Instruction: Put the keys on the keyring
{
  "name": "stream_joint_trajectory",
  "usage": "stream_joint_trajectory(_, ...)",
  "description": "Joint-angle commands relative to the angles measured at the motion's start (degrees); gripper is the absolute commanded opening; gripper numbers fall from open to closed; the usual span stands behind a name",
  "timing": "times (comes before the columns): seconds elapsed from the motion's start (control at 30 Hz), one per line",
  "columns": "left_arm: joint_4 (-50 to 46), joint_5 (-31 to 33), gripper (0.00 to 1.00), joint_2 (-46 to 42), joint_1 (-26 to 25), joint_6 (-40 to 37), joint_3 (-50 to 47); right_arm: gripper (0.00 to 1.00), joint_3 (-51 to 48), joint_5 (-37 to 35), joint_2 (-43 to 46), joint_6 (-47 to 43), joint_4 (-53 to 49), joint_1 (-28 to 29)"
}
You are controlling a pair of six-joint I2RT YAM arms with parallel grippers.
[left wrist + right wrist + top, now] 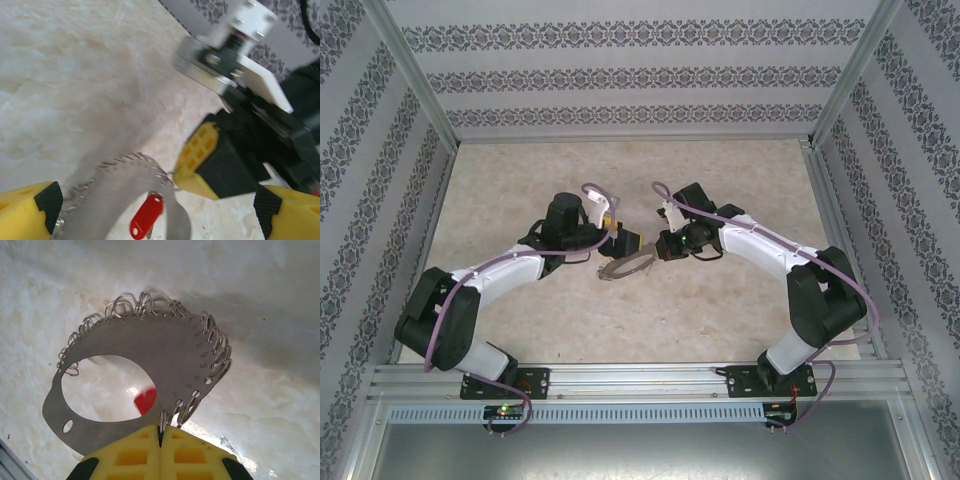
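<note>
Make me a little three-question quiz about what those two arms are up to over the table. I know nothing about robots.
1. True or false: the right gripper is shut on the edge of the keyring.
2. What colour is the head of the key? A blue, B red, C green.
3. Fill in: in the left wrist view, the left gripper is ____ (open or shut), with the key lying in the space between its two sides.
Key: 1 true; 2 B; 3 open.
</note>
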State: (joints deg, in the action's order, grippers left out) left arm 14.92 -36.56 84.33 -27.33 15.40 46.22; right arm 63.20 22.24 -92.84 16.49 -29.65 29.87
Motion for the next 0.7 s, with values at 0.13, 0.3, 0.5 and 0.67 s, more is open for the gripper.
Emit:
stream_joint_trajectory(0.13, -5.8, 17.7, 1.0, -3.4, -3.3, -3.3, -3.8, 0.0, 2.5, 0.6, -8.0, 0.1, 2.7, 0.3)
stream_joint_trajectory(0.3, -6.2, 24.4, 1.0, -4.5, -3.3, -2.2, -4.8, 0.0, 7.9, 2.4, -14.6, 1.4, 5.1, 0.9)
stream_joint_trajectory(0.5, -4.0, 26.6, 1.0, -4.0, -3.5, -0.9, -5.9, 0.3, 12.0, 3.5, -18.1, 3.8, 9.2, 1.7)
stream_joint_trajectory(0.67, -2.8, 27.8, 1.0, -4.6, -3.5, -0.5, -6.0, 0.43, 8.1, -1.2, -12.0, 4.0, 9.1, 1.6)
